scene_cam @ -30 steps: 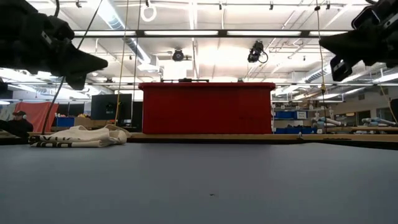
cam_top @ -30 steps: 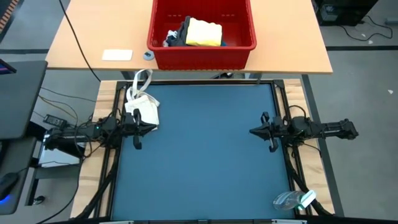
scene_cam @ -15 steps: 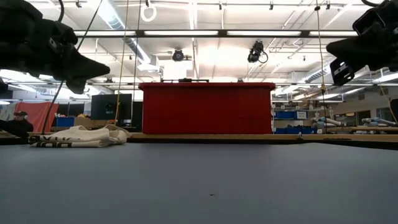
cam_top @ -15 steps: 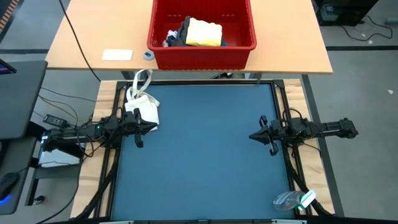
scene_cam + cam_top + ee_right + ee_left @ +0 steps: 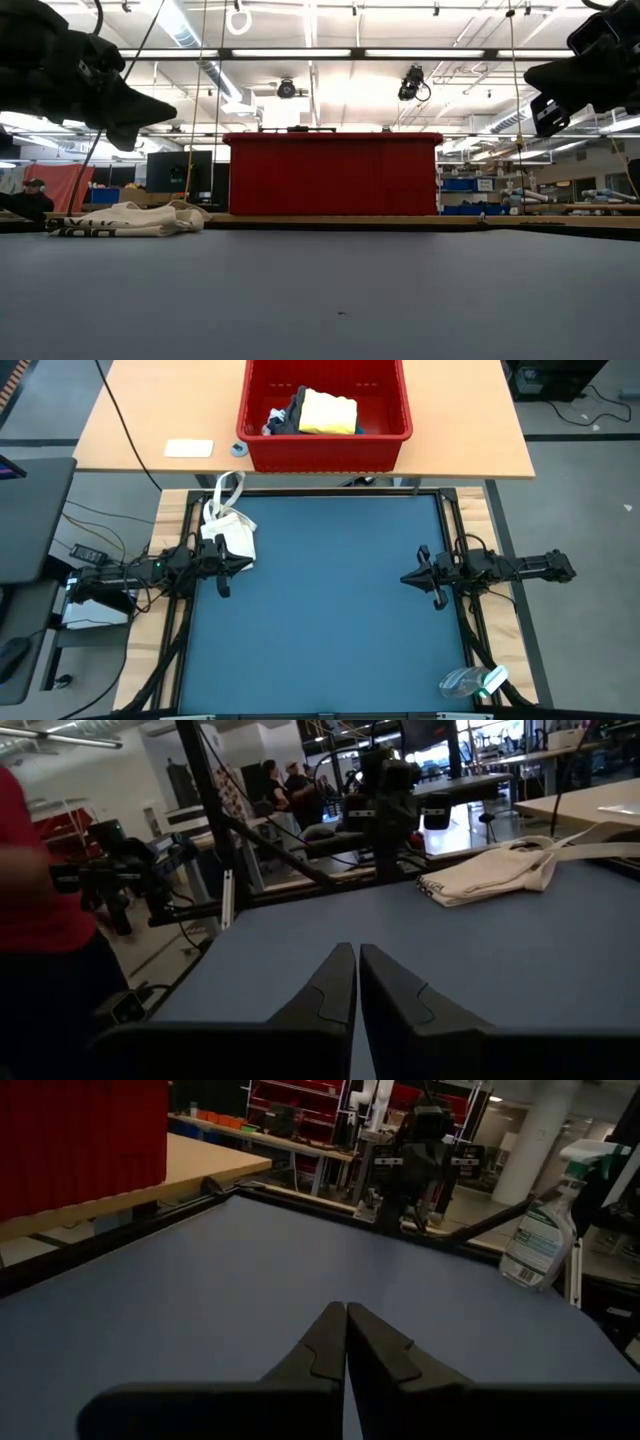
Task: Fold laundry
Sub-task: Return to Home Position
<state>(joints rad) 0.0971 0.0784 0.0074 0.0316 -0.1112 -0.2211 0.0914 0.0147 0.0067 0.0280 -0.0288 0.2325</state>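
Yellow T-shirt (image 5: 328, 412), folded into a neat block, lies in the red basket (image 5: 325, 450) on the far wooden desk (image 5: 150, 420). A dark garment (image 5: 291, 416) is bunched just left of it. Both lie well apart from the left gripper (image 5: 248, 567) and right gripper (image 5: 404, 576). These hover over the left and right sides of the near blue desk (image 5: 330, 630), each with its fingers (image 5: 325, 1345) clenched together.

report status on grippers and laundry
Left gripper shut, empty, left side of blue mat. Right gripper shut, empty, right side. Laundry in red basket. White bag beside left gripper.
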